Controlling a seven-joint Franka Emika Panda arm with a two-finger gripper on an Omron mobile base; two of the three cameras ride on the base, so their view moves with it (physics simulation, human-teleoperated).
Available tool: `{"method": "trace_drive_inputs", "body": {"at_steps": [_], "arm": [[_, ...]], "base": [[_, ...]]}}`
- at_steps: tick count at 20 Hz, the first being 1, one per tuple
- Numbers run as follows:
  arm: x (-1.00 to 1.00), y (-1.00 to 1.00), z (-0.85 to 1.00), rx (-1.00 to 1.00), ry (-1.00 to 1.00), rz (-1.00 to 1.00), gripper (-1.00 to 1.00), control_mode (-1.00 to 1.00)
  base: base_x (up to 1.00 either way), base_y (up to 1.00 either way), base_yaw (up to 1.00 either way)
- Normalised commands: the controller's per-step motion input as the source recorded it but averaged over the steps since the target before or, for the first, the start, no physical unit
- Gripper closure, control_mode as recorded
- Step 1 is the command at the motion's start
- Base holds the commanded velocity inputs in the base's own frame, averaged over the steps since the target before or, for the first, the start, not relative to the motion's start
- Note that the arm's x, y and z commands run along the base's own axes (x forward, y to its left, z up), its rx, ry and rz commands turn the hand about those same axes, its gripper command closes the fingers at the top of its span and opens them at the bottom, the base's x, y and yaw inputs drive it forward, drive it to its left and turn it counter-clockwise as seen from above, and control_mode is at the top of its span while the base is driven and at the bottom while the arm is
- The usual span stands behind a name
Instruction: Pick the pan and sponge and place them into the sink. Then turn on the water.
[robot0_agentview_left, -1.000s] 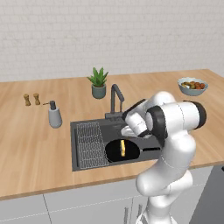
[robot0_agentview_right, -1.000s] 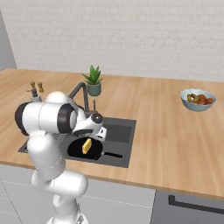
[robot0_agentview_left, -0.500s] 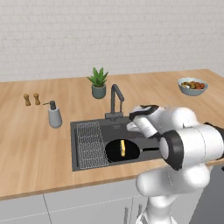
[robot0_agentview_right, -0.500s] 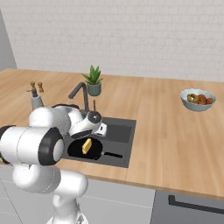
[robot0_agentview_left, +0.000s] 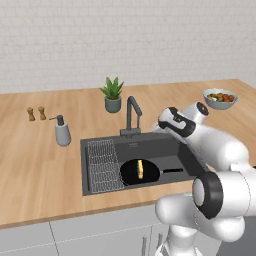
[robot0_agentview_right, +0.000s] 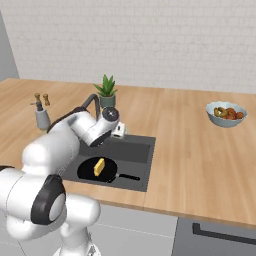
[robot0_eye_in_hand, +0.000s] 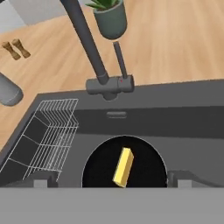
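Down in the sink (robot0_agentview_left: 95, 150), the pan (robot0_agentview_left: 139, 172) lies flat on the basin floor right of the wire rack (robot0_agentview_left: 103, 165), its handle pointing right. On the pan rests the sponge (robot0_eye_in_hand: 123, 166), tipped so its yellow layer faces up, as far as I can tell. My gripper (robot0_eye_in_hand: 112, 178) hangs above the pan's near edge, fingers spread wide and holding nothing. Beyond the pan stands the faucet (robot0_eye_in_hand: 89, 48), at the sink's far rim, with the potted plant (robot0_agentview_left: 113, 94) just behind it.
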Motion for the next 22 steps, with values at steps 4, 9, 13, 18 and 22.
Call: {"method": "trace_drive_inputs", "body": {"at_steps": [4, 9, 13, 18, 22], "arm": [[0.0, -0.09, 0.27, -0.04, -0.22, 0.17, -1.0, -1.0], [0.0, -0.02, 0.0, -0.1, -0.36, 0.2, -1.0, -1.0], [0.16, -0.07, 0.0, -0.17, -0.31, 0.23, -1.0, -1.0], [0.06, -0.15, 0.03, -0.22, -0.21, 0.18, -1.0, -1.0], [-0.08, -0.01, 0.01, -0.2, -0.23, 0.08, -1.0, -1.0]], "base": [[0.0, 0.0, 0.0], [0.0, 0.0, 0.0], [0.0, 0.0, 0.0], [0.0, 0.0, 0.0], [0.0, 0.0, 0.0]]}}
